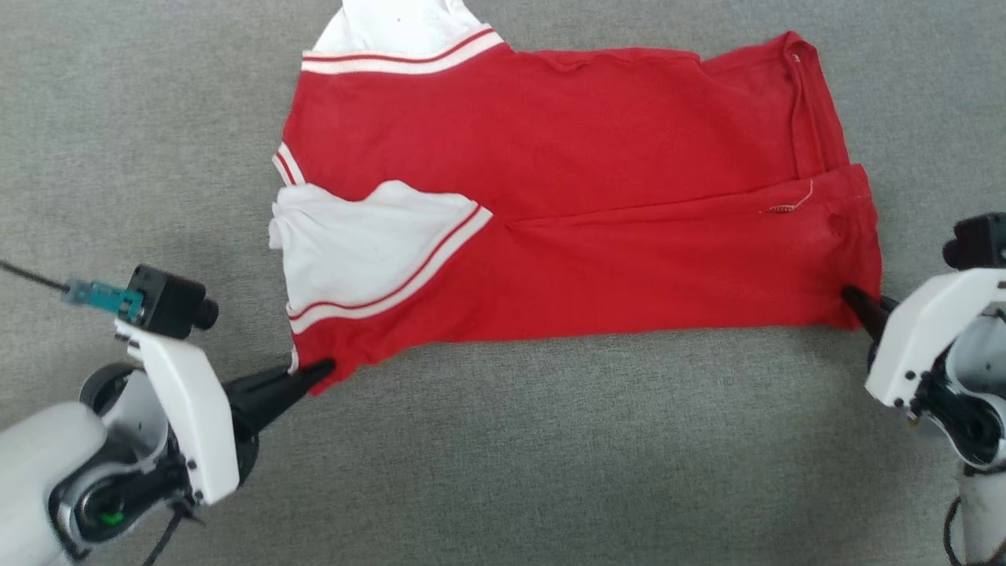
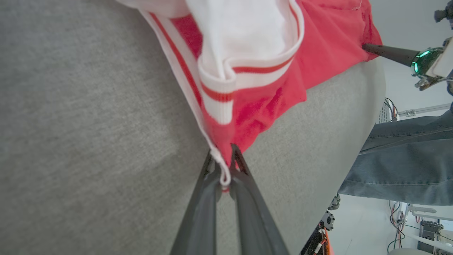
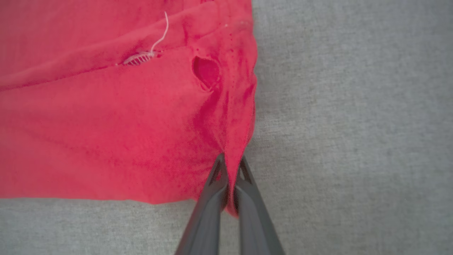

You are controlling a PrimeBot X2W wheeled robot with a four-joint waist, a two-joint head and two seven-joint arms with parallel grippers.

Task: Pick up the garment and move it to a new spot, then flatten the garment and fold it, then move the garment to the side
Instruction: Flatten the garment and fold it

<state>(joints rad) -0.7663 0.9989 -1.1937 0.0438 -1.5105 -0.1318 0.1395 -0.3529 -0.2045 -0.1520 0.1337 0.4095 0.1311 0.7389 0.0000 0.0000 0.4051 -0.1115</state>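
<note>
The garment (image 1: 581,204), a red shirt with white sleeves and red-and-white striped trim, lies spread sideways on the grey surface with its near edge folded over. My left gripper (image 1: 322,368) is shut on its near left corner, where the striped trim (image 2: 216,106) runs down between the fingers (image 2: 226,159). At the near right corner, my right gripper (image 1: 850,295) is shut on a pinch of red hem (image 3: 231,166). A small hole (image 3: 205,71) and a loose white thread (image 3: 159,35) show in the cloth just ahead of the right fingers.
Grey carpet-like table top (image 1: 550,456) surrounds the shirt, with open room in front and to the left. In the left wrist view the table edge (image 2: 354,148) falls away, and beyond it stands a person's leg in blue jeans (image 2: 407,159) with cables and equipment on the floor.
</note>
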